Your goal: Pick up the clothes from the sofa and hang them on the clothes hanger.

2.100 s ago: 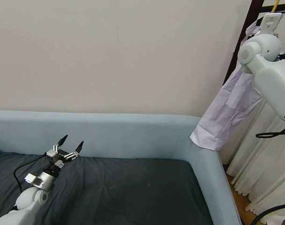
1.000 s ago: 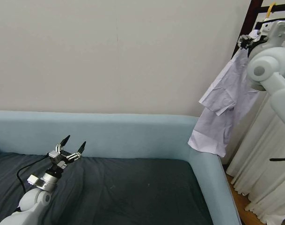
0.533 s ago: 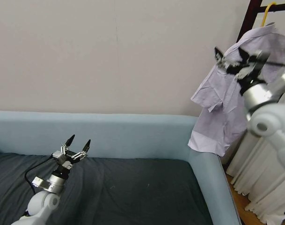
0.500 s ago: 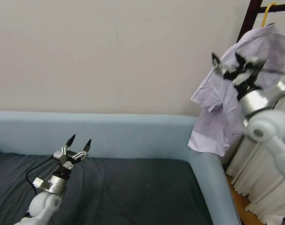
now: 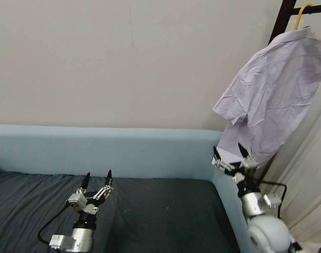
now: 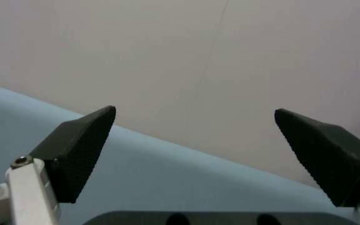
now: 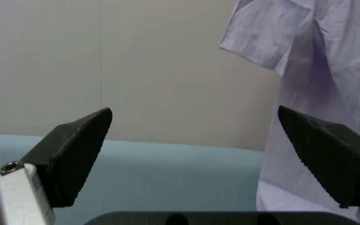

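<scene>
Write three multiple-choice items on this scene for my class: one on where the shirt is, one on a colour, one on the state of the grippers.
1. Where is the shirt relative to the sofa?
A. Spread on its seat
B. Hanging above its right end
C. Draped over the middle of its backrest

2. What colour is the hook of the hanger?
A. Yellow
B. Red
C. Green

3. How are the left gripper and right gripper?
A. Both open and empty
B. Both shut on cloth
C. Left open, right shut on the shirt

Key: 1 B, the shirt hangs from the hanger, clear of the seat. 2 A, the hook above the collar is yellow. 3 A, both wrist views show spread fingertips with nothing between them.
</scene>
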Available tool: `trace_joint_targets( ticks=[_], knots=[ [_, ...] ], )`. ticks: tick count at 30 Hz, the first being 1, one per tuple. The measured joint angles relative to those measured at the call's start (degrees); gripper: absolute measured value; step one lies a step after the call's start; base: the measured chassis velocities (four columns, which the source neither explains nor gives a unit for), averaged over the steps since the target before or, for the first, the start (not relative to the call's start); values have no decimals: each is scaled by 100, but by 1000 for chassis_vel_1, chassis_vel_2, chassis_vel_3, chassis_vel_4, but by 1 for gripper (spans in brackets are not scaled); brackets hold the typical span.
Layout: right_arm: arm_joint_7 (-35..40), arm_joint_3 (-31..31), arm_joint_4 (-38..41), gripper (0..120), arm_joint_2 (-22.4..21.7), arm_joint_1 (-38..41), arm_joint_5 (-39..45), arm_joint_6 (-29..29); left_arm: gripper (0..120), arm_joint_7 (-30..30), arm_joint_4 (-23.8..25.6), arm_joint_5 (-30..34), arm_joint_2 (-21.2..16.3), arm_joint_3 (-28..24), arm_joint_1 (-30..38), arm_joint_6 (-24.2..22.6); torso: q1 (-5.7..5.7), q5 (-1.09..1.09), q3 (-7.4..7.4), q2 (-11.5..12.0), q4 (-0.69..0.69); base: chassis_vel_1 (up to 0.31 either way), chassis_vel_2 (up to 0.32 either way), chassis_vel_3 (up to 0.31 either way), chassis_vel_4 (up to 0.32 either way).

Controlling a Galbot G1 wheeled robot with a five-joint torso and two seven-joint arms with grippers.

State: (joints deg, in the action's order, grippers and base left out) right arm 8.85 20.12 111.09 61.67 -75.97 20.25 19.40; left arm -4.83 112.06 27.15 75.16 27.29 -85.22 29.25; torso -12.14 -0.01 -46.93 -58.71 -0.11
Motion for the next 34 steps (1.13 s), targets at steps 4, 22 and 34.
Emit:
trace_joint_targets(
  ticks=[4, 22, 34],
  knots=[
    [-122, 200, 39, 100, 573, -831, -671, 355, 100, -37, 58, -334, 171, 17, -456, 269, 0, -1, 0, 0, 2, 0, 0, 0, 0],
    [609, 234, 612, 100, 753, -1354, -987, -775, 100, -904, 9, -927, -168, -86, -894, -152, -1, 0, -1, 1, 2, 0, 0, 0, 0],
    [609, 224, 605, 100, 739, -1325, -963, -776, 100, -879, -4, -902, -172, -90, -878, -152, -1, 0, -2, 1, 2, 0, 0, 0, 0]
  ],
)
